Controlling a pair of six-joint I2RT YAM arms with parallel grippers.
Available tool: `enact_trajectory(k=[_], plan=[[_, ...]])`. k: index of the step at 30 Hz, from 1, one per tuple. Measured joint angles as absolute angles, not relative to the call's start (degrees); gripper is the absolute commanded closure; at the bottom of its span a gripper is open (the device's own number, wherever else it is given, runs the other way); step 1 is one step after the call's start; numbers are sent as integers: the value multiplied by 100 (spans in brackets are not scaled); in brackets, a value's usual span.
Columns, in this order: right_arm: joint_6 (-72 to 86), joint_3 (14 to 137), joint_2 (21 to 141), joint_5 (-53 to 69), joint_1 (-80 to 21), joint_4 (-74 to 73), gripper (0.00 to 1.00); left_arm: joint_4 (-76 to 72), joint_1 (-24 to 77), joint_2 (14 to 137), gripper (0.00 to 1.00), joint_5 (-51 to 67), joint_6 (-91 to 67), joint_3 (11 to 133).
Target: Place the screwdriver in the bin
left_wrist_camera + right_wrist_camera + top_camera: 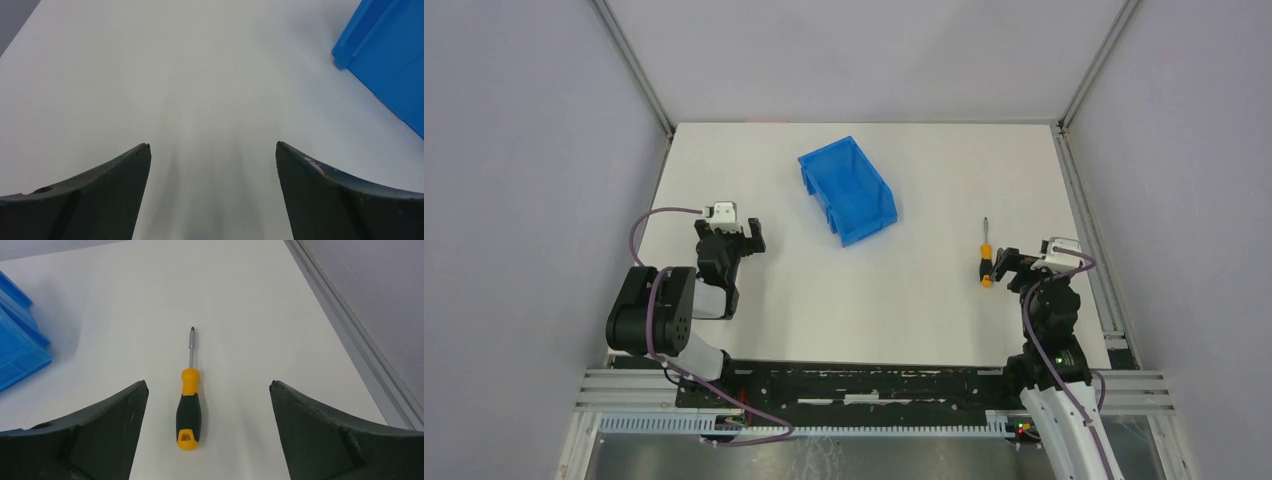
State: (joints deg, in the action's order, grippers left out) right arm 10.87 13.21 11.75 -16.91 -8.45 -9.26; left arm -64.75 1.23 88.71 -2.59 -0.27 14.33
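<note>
The small screwdriver (189, 405), with a smooth black-and-orange handle and a thin silver shaft, lies flat on the matte white table (250, 315), untouched between the wide-spread dark fingers of the right gripper (208, 384). The ribbed bright blue plastic bin (849, 190) sits well apart. The left gripper (212, 145) also stands spread, holding nothing.

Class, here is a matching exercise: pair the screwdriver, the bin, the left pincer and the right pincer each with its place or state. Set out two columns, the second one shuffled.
Column one
1. screwdriver
2. bin
3. left pincer
4. right pincer

Column two
A. blue, empty, toward the far middle of the table
B. open, facing the screwdriver's orange butt end
C. lying flat, untouched
D. open, over bare surface, the bin's corner at its upper right

Pairs: 1-C, 2-A, 3-D, 4-B
</note>
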Motion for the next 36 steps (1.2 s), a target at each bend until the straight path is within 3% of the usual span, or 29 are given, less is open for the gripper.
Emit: enact_trajectory(k=[5, 10, 17, 20, 23, 28, 30, 34, 35, 36], plan=[[950, 1599, 1675, -1656, -845, -882, 2, -6475, 123, 8871, 0, -259, -27, 1433], [449, 2987, 2814, -1232, -845, -770, 2, -6475, 123, 8871, 0, -259, -27, 1433], [246, 6783, 6324, -1422, -823, -2021, 2, -6477, 123, 8871, 0, -259, -27, 1433], [242, 7345, 7601, -1264, -784, -2366, 2, -6477, 123, 8871, 0, -259, -27, 1433], [261, 6958, 8451, -1125, -749, -2733, 7, -6475, 123, 8871, 0, -259, -27, 1433], [399, 5894, 9327, -1017, -698, -2950, 24, -6475, 123, 8871, 0, -259, -27, 1433], [456, 5664, 9483, -974, -698, -2941, 38, -6477, 123, 8871, 0, -259, -27, 1433], [548, 5446, 9535, -757, -694, -2626, 92, -6477, 123, 8871, 0, -259, -27, 1433], [593, 5426, 9533, -703, -694, -2600, 100, -6477, 123, 8871, 0, -259, -27, 1433], [596, 5430, 9520, -705, -694, -2591, 100, -6475, 123, 8871, 0, -259, -27, 1433]])
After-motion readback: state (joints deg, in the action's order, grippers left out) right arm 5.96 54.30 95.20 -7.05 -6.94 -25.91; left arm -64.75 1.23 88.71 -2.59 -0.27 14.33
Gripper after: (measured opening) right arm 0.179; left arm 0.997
